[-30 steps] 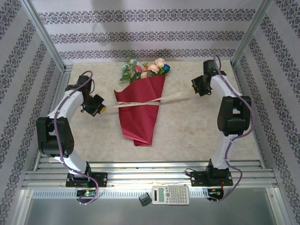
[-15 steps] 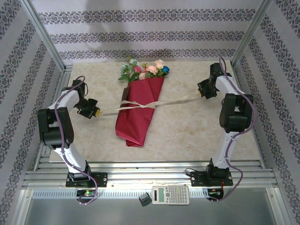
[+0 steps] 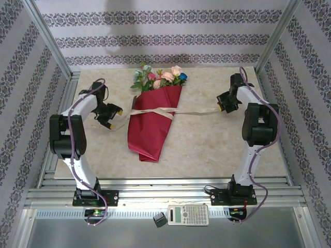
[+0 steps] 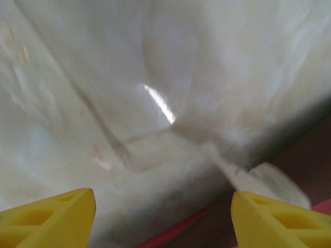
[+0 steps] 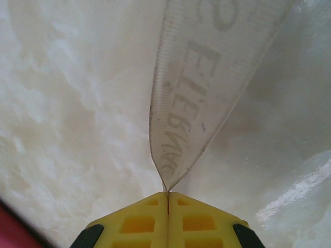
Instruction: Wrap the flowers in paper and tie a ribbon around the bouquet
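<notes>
Bouquet (image 3: 151,129) lies on the table (image 3: 212,147), ribbon (image 3: 194,111) around its waist; right gripper (image 3: 220,107) pinches the ribbon's end; left gripper (image 3: 115,118) gapes empty alongside; regrasp the loose left end low, then pull evenly.

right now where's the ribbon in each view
top external: ribbon crosses the red paper, runs right to the right gripper.
left wrist: blurred pale strip, lower right, likely the ribbon loose end.
right wrist: ribbon fans upward from the shut right gripper.
shared landmark: red paper, lower right in left wrist, bottom-left corner in right wrist.
</notes>
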Action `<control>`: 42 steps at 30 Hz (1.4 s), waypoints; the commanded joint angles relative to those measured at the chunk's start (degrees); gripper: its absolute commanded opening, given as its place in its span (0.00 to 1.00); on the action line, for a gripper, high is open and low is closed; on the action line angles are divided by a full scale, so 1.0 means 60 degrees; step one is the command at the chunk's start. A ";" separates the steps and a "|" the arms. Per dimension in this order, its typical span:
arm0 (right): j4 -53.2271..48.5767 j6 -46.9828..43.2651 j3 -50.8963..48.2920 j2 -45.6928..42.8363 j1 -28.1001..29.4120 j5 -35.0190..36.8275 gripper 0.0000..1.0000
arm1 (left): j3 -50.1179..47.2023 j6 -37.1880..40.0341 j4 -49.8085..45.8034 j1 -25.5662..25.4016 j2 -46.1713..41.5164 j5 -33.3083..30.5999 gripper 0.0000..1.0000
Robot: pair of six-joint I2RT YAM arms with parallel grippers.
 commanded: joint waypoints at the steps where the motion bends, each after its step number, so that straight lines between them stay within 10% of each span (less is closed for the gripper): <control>1: -0.0054 -0.0160 -0.0181 -0.0520 -0.0044 -0.0041 0.00 | -0.0757 -0.2214 0.0410 -0.0503 -0.0708 0.0186 0.75; 25: 0.0016 -0.0262 -0.0437 -0.0634 -0.0138 -0.0153 0.00 | 0.1498 -0.4444 0.1304 -0.0962 0.2155 0.0067 0.58; 32: -0.0038 -0.0343 -0.0450 -0.0583 -0.0212 -0.0194 0.00 | 0.1197 -0.4396 0.2374 -0.1172 0.2259 0.0387 0.07; 36: -0.0014 -0.0118 -0.0653 -0.0864 0.0076 -0.0146 0.37 | 0.0729 -0.4524 0.2814 -0.1344 0.1877 0.0584 0.00; 42: 0.1010 0.1648 -0.1216 -0.1383 0.1701 -0.0276 0.49 | 0.0285 -0.4558 0.3066 -0.1469 0.1634 0.0697 0.00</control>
